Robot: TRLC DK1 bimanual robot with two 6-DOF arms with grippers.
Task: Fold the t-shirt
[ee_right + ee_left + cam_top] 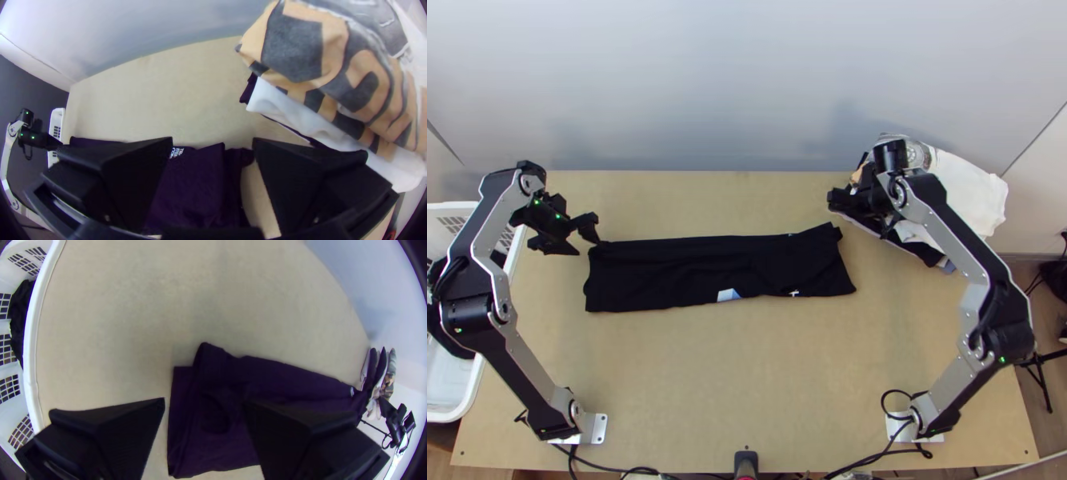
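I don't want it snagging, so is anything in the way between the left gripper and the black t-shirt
Nothing visible. The left gripper is open by the left end of the black t-shirt. The white basket and the clothes pile are both off to the sides.

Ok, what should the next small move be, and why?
I'd lower the left gripper and pinch the black t-shirt's left end, ready to fold it inward: the shirt lies in a long, narrow strip, and that gripper's fingers stand open by that end.
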